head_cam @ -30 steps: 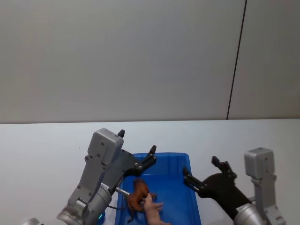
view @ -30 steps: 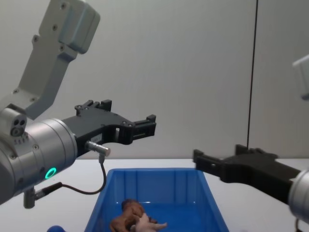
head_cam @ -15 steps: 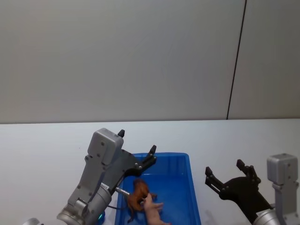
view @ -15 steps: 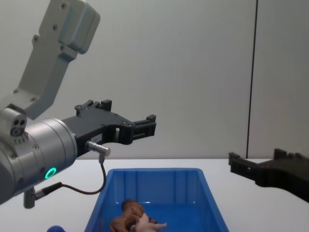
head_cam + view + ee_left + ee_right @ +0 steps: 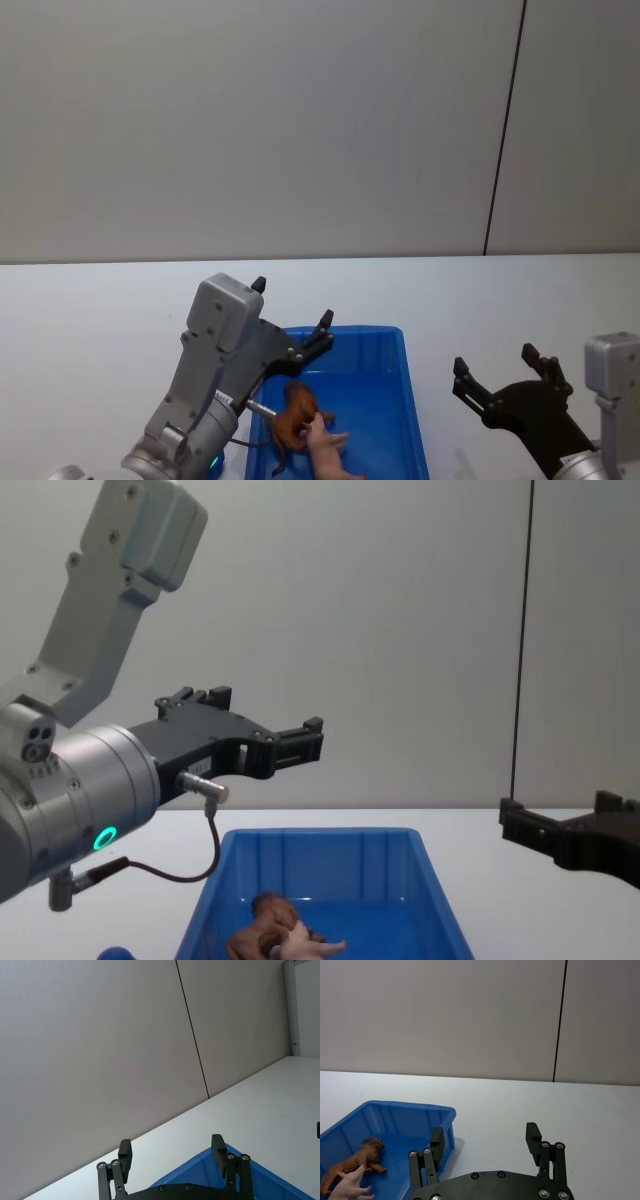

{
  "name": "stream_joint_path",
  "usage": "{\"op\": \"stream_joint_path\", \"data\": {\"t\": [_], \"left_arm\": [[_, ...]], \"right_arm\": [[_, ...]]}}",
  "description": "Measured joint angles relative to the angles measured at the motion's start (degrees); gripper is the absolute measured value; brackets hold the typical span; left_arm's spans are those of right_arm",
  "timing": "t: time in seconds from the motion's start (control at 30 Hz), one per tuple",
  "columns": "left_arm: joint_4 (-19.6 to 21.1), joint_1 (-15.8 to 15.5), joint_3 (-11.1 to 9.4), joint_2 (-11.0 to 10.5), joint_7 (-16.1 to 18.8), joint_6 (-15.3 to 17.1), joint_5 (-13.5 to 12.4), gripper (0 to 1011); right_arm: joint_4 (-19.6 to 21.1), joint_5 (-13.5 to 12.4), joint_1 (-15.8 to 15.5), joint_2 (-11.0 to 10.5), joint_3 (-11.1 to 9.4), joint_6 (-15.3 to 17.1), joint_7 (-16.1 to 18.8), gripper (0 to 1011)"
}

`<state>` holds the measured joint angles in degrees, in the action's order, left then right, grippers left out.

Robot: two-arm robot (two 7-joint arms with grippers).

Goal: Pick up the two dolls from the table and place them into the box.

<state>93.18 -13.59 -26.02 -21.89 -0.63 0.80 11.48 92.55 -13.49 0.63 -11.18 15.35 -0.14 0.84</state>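
In the right wrist view you see the small brown four-legged plastic figurine [image 5: 357, 1160] and pale pink plastic pig [image 5: 351, 1187] lying touching inside the large bright blue plastic bin [image 5: 410, 1106], right gripper [image 5: 495, 360] spread empty beside it.

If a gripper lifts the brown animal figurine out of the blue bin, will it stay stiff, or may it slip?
The brown animal figurine looks like moulded plastic, its legs sticking out firmly, so probably stiff. It is small beside the blue bin, so likely light. It seems to touch the pink pig, so lifting may nudge that.
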Motion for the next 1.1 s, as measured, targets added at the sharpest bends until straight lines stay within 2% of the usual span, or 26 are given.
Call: {"op": "stream_joint_path", "data": {"t": [0.57,0.87,1.1], "left_arm": [[0.4,0.4,0.2,-0.3,0.4,0.2,0.2,1002],[3.1,2.6,1.2,-2.4,3.2,2.5,2.3,1002],[6.1,5.2,2.3,-4.7,6.1,6.0,4.6,1002]], "right_arm": [[0.4,-0.1,-0.4,-0.3,-0.2,-0.1,-0.7,1001],[0.4,-0.1,-0.4,-0.3,-0.2,-0.1,-0.8,1001],[0.5,-0.1,-0.5,-0.3,-0.2,-0.1,-0.9,1001]]}}
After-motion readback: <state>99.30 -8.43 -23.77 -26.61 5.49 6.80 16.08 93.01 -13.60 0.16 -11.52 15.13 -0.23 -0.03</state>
